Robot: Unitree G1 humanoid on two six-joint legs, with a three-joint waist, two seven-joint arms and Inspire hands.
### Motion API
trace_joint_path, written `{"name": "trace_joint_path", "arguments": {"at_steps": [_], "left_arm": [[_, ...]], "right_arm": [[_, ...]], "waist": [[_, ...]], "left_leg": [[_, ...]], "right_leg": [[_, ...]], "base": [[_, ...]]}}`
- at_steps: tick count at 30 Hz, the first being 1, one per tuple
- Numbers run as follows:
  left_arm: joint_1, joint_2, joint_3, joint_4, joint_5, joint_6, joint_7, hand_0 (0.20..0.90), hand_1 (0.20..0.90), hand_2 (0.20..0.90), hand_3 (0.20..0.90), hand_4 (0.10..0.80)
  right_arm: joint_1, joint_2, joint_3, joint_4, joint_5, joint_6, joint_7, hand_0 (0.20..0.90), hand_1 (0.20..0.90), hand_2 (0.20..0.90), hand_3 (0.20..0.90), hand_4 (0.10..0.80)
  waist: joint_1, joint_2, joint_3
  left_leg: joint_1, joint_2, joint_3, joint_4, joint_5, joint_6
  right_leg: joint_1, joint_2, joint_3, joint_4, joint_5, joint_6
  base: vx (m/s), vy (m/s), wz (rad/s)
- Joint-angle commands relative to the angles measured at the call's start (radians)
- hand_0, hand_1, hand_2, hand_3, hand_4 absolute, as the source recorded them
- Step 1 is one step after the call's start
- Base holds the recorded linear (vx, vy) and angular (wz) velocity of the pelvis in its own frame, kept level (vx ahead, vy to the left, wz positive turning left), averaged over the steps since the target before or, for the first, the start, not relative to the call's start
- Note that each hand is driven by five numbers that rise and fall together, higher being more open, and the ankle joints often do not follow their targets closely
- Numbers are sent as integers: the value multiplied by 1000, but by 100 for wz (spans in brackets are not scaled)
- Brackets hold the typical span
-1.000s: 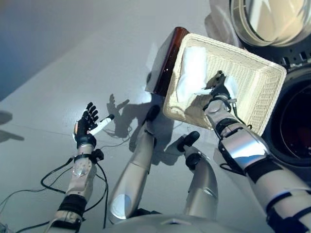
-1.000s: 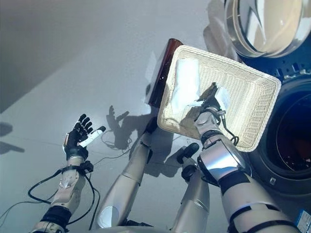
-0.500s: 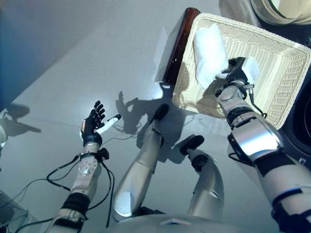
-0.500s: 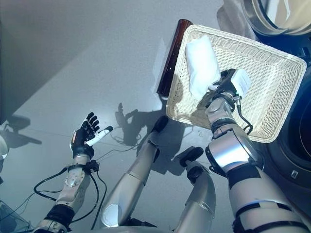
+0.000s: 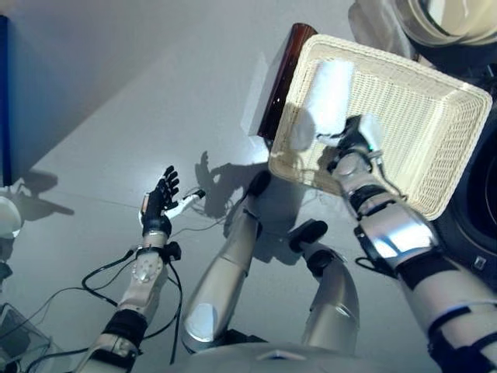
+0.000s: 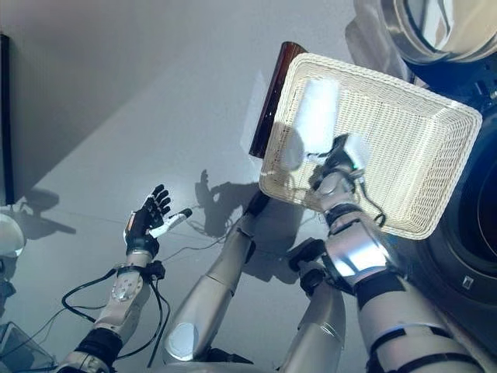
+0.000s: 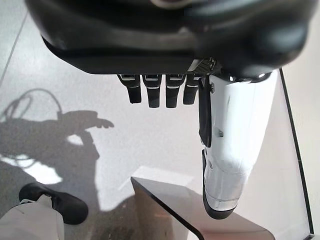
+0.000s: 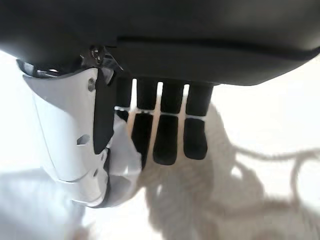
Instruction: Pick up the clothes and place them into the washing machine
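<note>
The washing machine (image 5: pixel 474 194) is seen at the right edge of the floor (image 5: pixel 116 93), its round door (image 5: pixel 443 19) swung open above. A white wicker basket (image 5: pixel 419 116) is tilted beside it, against a dark brown panel (image 5: pixel 281 78). A white cloth (image 5: pixel 322 101) is lifted over the basket's left side, pinched by the right hand (image 5: pixel 351 144). The left hand (image 5: pixel 159 203) is held spread and empty over the floor.

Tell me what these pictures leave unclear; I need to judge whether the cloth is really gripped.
- Grip on the white cloth: in the right wrist view, right hand fingers curl by it, but glare washes out the contact.
- Washing machine drum: cut off by the eye views' right edge.
- Basket floor under the cloth: hidden.
- Left hand: open, empty.
</note>
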Motion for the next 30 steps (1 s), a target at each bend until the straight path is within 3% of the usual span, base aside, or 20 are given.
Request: {"name": "trace_joint_path", "arguments": {"at_steps": [1, 14, 30], "left_arm": [[53, 44, -12, -13, 22, -58, -3, 900, 900, 900, 900, 800], [92, 55, 0, 90, 31, -38, -34, 900, 900, 900, 900, 800], [89, 91, 58, 92, 17, -46, -9, 900, 900, 900, 900, 800]], "right_arm": [[54, -29, -11, -42, -20, -57, -17, 900, 900, 900, 900, 800], [151, -7, -27, -66, -14, -83, 1, 900, 900, 900, 900, 800], [61, 40, -21, -95, 45, -108, -21, 900, 900, 900, 900, 800]], "waist": [[14, 19, -28], [-30, -19, -94], [-38, -64, -83]], "left_leg": [[-8, -32, 80, -43, -32, -2], [118, -20, 88, -99, -23, 0], [98, -13, 85, -51, -54, -1]], "right_leg": [[85, 15, 51, -166, 93, 35], [215, 29, 66, -275, 135, 43], [214, 35, 64, -256, 121, 46]], "base": [[9, -18, -3], [13, -14, -5], [11, -3, -1]]}}
